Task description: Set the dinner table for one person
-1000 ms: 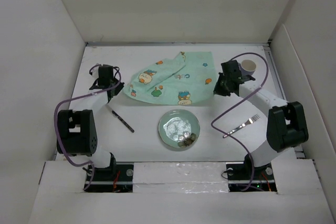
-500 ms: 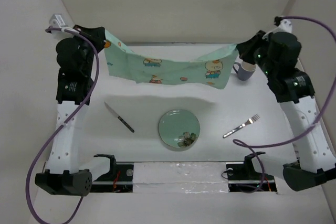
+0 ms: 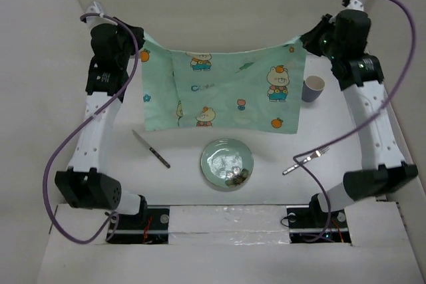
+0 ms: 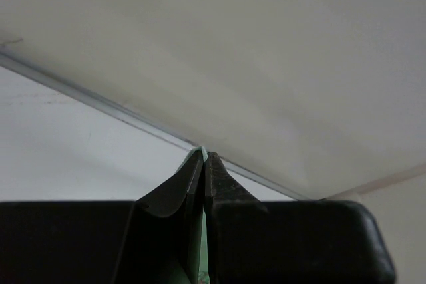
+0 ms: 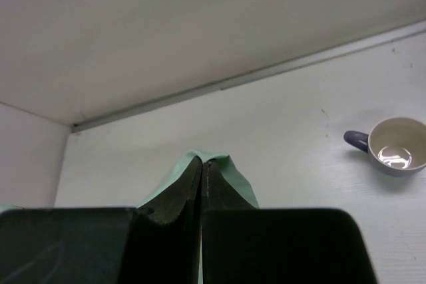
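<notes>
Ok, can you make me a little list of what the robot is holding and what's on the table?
cloth: green with cartoon animals, spread out, held by two corners
left gripper: shut on one cloth corner
right gripper: shut on the other corner
plate: green, near the middle of the table, flower pattern on it
knife: left of the plate
fork: right of the plate
cup: far right, beside the cloth, upright

a lab test cell: bare white walls (image 3: pixel 233 11) enclose the dinner table (image 3: pixel 180 181).
</notes>
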`<act>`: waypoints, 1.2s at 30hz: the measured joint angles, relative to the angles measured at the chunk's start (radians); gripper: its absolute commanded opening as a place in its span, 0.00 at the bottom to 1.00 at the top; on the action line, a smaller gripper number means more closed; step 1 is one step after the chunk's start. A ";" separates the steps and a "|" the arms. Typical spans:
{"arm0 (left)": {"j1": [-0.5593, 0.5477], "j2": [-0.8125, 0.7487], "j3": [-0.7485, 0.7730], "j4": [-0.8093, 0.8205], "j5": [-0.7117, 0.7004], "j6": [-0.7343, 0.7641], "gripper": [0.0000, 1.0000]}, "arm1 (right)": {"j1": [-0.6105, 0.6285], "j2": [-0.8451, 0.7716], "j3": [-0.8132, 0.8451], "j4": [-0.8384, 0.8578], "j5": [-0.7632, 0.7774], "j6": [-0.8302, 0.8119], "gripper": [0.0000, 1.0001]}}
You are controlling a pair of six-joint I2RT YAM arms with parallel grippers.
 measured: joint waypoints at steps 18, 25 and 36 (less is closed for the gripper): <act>0.059 0.124 0.026 0.031 0.091 -0.012 0.00 | -0.100 0.238 0.042 0.107 -0.196 0.059 0.00; 0.059 0.026 -0.444 0.135 0.122 -0.019 0.00 | -0.106 0.172 -0.488 0.245 -0.264 0.080 0.00; 0.059 0.210 -0.722 0.200 0.165 -0.015 0.00 | -0.112 0.347 -0.687 0.240 -0.268 0.083 0.00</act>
